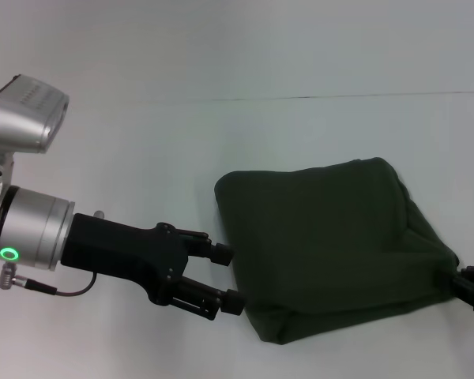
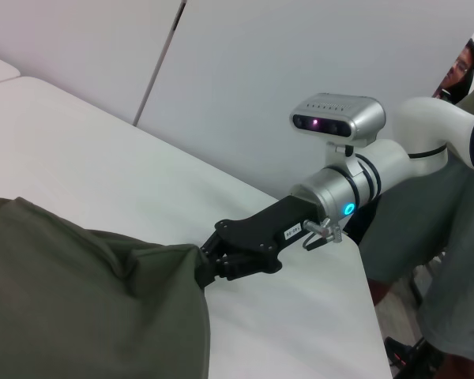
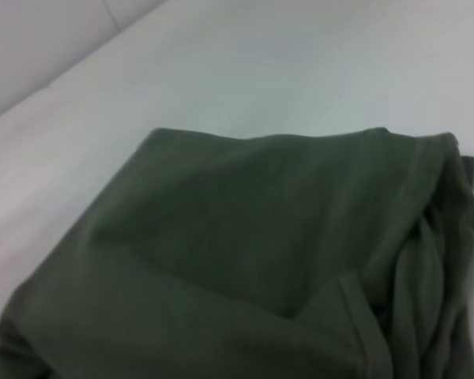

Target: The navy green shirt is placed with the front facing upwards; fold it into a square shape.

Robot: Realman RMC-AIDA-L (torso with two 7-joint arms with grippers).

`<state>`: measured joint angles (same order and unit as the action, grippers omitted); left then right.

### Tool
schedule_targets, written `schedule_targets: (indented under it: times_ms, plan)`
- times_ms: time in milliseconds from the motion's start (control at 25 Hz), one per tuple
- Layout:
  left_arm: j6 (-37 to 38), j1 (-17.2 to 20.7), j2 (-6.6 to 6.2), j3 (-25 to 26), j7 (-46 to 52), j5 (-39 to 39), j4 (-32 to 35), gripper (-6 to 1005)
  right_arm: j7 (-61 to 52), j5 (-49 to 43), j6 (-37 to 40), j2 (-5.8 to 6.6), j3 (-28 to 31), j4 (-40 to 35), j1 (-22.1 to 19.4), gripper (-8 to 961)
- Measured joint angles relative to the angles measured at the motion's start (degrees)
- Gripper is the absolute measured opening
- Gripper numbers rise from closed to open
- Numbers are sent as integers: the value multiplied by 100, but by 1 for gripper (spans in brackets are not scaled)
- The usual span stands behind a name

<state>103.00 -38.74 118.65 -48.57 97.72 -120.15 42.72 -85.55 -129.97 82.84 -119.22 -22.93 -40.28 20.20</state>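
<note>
The navy green shirt (image 1: 332, 245) lies folded into a rough, puffy square on the white table (image 1: 142, 134), plain green side up; no lettering shows. My left gripper (image 1: 227, 278) is open and empty, its fingertips right at the shirt's left edge. My right gripper (image 1: 470, 286) is at the shirt's right front corner. In the left wrist view the right gripper (image 2: 204, 264) is shut on that pulled-up corner of the shirt (image 2: 79, 300). The right wrist view shows only the folded shirt (image 3: 245, 260), with bunched folds on one side.
A seam line (image 1: 316, 97) crosses the table beyond the shirt. In the left wrist view the table's edge (image 2: 371, 292) runs just behind the right arm, and a person (image 2: 458, 63) stands beyond it by white wall panels.
</note>
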Motion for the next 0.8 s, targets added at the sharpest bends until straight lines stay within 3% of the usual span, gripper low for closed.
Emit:
schedule_targets:
  times_ms: [120,320,560,800]
  plan:
    - [2,7,0,1,8,0,0,921,0,19,248,48,35,-54,-15,57]
    - [15,20,0,15,10,0,0,920,-41,21,450,192,97,-213,-142,233]
    - [47,26,0,26,10,5,0,920,-157,118,460,212,1025,-489,-174,508]
    - [131,44,0,42,-48,40,44,921,-208,533,299,150,1285,-434,74,585]
